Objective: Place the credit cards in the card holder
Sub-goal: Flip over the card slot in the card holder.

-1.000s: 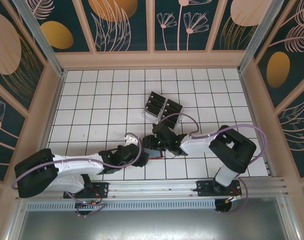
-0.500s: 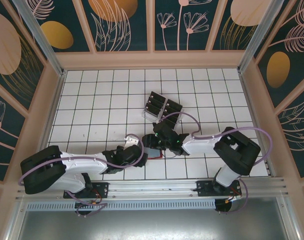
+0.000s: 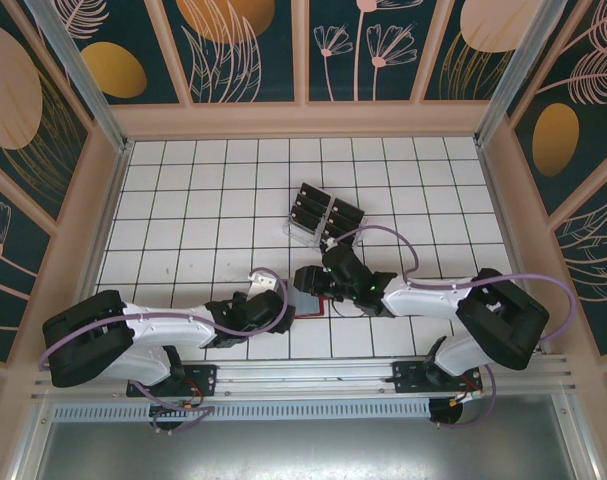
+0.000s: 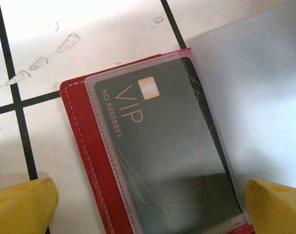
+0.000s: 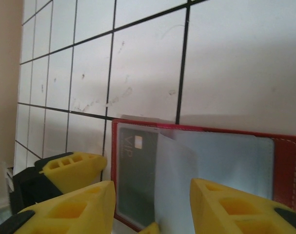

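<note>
Logging red wallet (image 4: 84, 146), open flat on worktop (image 4: 89, 39): light, floppy sleeves. Black card (image 4: 167, 161) inside its clear pocket: thin, stiff, slick; I'd pinch edges. Left jaws wide astride wallet; right jaws half-open above it.

My bench is a white table (image 3: 183, 200) ruled into squares by thin black lines, and up close the tiles carry grey scuffs and smears (image 4: 40, 63). A pale beige wooden frame (image 3: 303, 120) boxes it in on the far side and on both flanks. Between the battens sit dark teal wall panels (image 3: 253, 50) printed with pale line-drawn leaves and flowers and with large orange and peach discs (image 3: 113, 70). Slanting aluminium posts (image 3: 78, 70) rise at the far corners. Along my near edge runs an aluminium rail (image 3: 313, 378), then a slotted strip (image 3: 283, 410) and a dull grey metal sheet (image 3: 303, 450). The light is soft and even, casting only faint shadows on the tiles.
</note>
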`<move>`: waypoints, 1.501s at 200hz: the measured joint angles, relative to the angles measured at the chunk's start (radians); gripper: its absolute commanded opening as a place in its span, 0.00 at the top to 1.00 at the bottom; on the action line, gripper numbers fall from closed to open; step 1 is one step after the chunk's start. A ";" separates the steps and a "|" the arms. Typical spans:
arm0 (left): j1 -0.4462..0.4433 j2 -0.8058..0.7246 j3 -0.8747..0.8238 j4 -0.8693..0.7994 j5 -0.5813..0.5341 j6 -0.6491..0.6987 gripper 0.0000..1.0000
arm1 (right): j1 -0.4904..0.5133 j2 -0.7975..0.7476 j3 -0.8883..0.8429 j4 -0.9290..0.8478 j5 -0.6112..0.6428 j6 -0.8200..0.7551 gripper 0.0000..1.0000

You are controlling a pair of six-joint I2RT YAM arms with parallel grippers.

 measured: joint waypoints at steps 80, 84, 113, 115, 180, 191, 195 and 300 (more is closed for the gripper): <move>0.000 0.000 0.000 0.005 -0.002 -0.007 0.01 | 0.002 0.095 -0.009 0.060 -0.022 0.020 0.57; 0.000 0.000 0.000 0.005 -0.002 -0.007 0.01 | 0.003 0.098 -0.009 0.061 -0.024 0.020 0.57; 0.000 -0.013 -0.004 0.003 -0.001 -0.013 0.02 | 0.016 0.099 -0.005 0.073 -0.028 0.021 0.57; 0.000 -0.015 -0.005 0.003 -0.002 -0.014 0.01 | 0.016 0.099 -0.004 0.073 -0.028 0.021 0.58; 0.000 -0.513 -0.102 -0.154 -0.113 -0.179 0.02 | 0.066 0.107 0.096 0.053 -0.032 0.022 0.56; 0.000 -0.587 -0.108 -0.185 -0.132 -0.205 0.02 | 0.068 0.129 0.130 0.053 -0.033 0.021 0.56; 0.000 -0.606 -0.109 -0.194 -0.137 -0.214 0.02 | 0.068 0.142 0.144 0.052 -0.034 0.021 0.56; 0.000 -0.624 -0.122 -0.286 -0.169 -0.289 0.02 | 0.071 0.356 0.312 -0.008 -0.079 -0.010 0.56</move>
